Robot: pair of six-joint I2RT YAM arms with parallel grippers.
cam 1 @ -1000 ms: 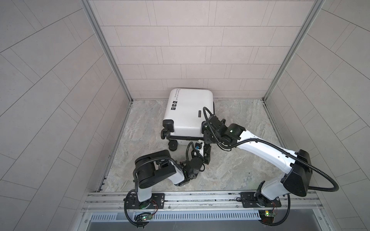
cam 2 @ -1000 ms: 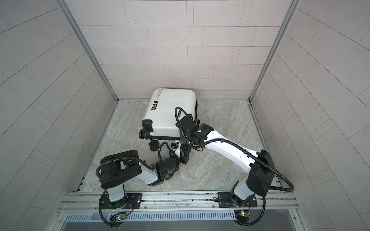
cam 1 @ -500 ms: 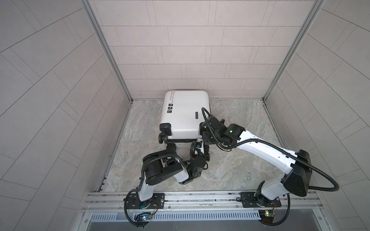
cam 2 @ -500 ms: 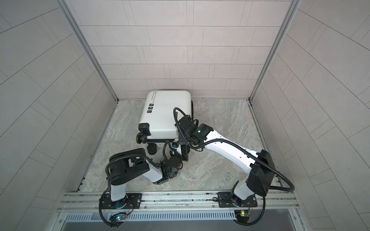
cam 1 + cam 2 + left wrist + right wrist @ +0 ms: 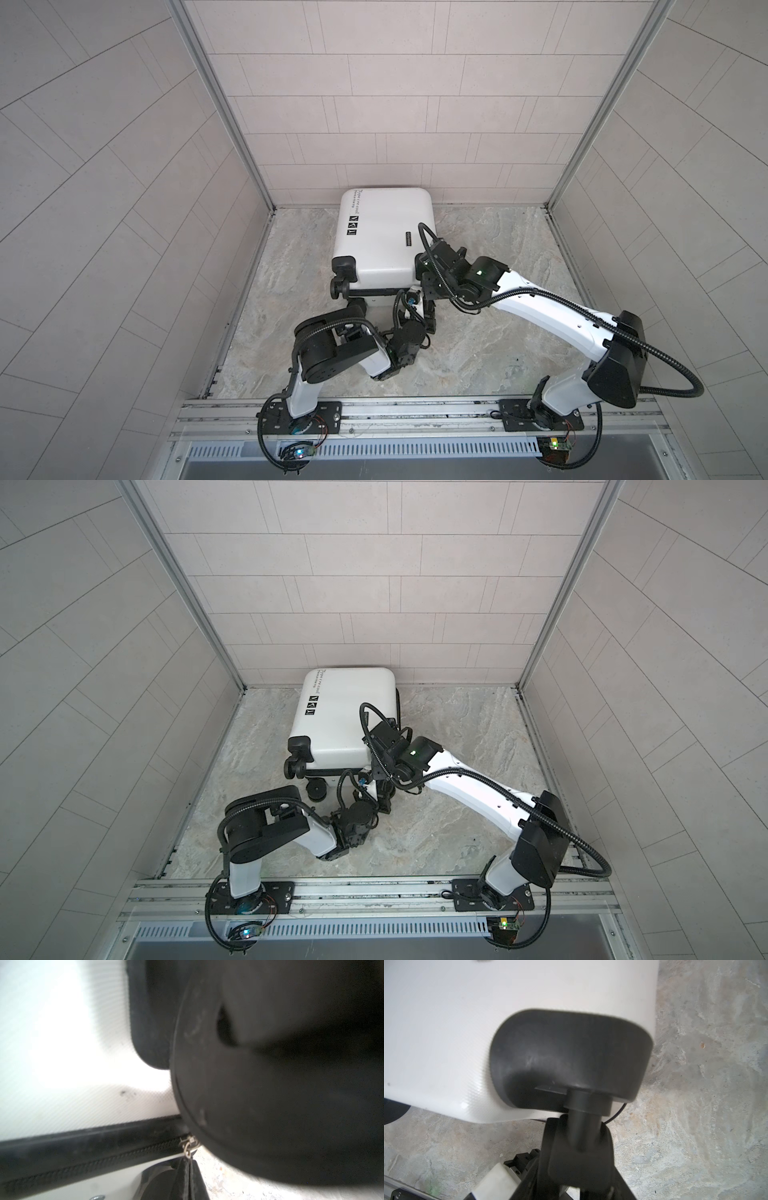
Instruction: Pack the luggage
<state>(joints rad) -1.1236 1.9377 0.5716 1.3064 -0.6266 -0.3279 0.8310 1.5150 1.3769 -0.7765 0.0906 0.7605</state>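
Both top views look steeply down from high above the arm bases (image 5: 300, 415), sharing the whole counter (image 5: 478, 361) and luggage (image 5: 382, 232), while each wrist camera sits blurringly close against the luggage's near, wheeled end.

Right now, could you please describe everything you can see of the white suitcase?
The suitcase is a white, finely ribbed hard shell with rounded corners, black lettering, square icons and black wheels. It lies broad face up on the marbled surface, far end near the back wall, seemingly closed. The left claw is shut on its zipper pull; the right claw clasps a corner caster.
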